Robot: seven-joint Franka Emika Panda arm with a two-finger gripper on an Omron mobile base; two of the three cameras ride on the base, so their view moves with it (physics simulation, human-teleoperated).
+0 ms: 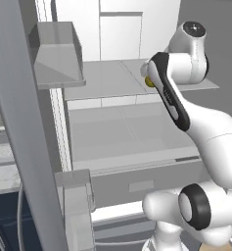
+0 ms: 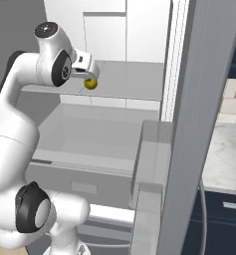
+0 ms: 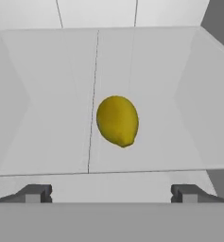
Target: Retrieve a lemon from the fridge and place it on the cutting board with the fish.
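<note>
The lemon [image 3: 117,121] is a small yellow fruit lying on a grey shelf [image 1: 107,76] inside the open fridge [image 2: 129,50]. It peeks out beside the hand in the left base view [image 1: 149,82] and sits just below the hand in the right base view [image 2: 91,83]. My gripper [image 3: 111,194] is open above the lemon, its fingertips [image 3: 34,194] spread wide on either side and touching nothing. The gripper [image 2: 87,74] reaches in over the shelf's front part. The cutting board and the fish are out of view.
An open fridge door [image 1: 19,127] with a bin [image 1: 58,54] stands close on the left; the other door [image 2: 204,114] with a lower bin [image 2: 152,159] stands close on the right. A wider shelf [image 1: 122,132] lies below. Navy cabinets [image 2: 219,219] flank the fridge.
</note>
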